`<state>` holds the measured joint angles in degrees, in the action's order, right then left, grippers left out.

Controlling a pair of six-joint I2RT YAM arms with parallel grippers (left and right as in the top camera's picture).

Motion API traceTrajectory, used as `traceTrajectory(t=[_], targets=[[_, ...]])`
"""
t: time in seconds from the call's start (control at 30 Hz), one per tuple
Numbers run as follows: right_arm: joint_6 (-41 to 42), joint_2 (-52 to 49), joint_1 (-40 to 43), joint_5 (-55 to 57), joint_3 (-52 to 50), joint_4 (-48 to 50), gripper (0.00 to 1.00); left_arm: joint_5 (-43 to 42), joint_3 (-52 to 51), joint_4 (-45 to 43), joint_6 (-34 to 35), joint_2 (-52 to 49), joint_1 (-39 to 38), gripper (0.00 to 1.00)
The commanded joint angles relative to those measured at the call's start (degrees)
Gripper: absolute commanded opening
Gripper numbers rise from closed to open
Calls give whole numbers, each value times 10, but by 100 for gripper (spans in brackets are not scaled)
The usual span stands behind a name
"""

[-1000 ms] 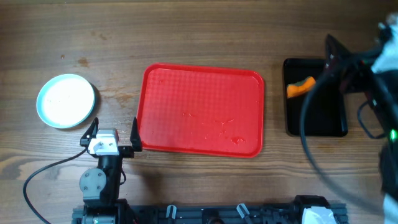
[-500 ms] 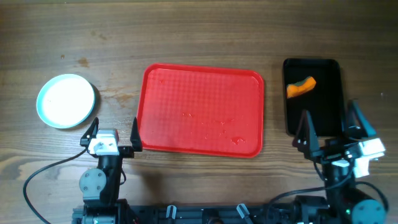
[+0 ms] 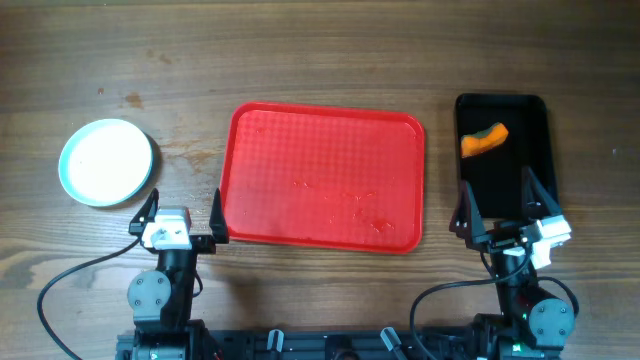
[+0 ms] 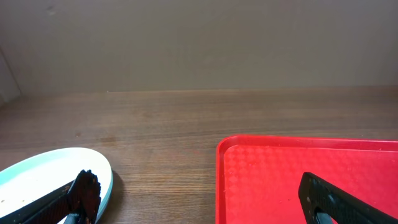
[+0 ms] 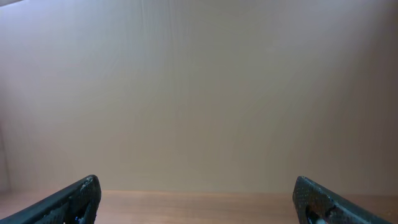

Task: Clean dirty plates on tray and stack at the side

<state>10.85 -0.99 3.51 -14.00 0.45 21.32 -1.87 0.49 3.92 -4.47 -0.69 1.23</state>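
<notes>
The red tray [image 3: 325, 178] lies in the middle of the table with no plate on it, only small wet smears near its front. It also shows in the left wrist view [image 4: 292, 174]. Pale mint-white plates [image 3: 106, 161] sit stacked at the left, also in the left wrist view [image 4: 43, 180]; how many are in the stack I cannot tell. My left gripper [image 3: 182, 212] is open and empty at the tray's front left corner. My right gripper [image 3: 502, 210] is open and empty at the front edge of the black tray [image 3: 505, 155].
An orange and green sponge [image 3: 483, 139] lies in the black tray at the right. The right wrist view shows only a plain wall and a strip of table edge [image 5: 199, 208].
My right arm has swung back from the black tray toward the table's front and is still moving, open and empty. The left arm, plates and red tray have not moved.
</notes>
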Motion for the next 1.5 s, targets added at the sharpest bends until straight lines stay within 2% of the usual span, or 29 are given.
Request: traceTrajectory(t=[0.0, 0.13, 0.33, 1.47], targets=[[-50, 8, -1, -9, -2, -51, 100, -11, -2, 4, -11, 4, 1, 100], [-58, 8, -1, -10, -2, -202, 100, -11, -2, 4, -11, 4, 1, 100], [-155, 8, -1, -21, -2, -201, 100, -11, -2, 4, -11, 4, 1, 100], [-138, 8, -1, -19, -2, -201, 100, -11, -2, 4, -11, 4, 1, 100]])
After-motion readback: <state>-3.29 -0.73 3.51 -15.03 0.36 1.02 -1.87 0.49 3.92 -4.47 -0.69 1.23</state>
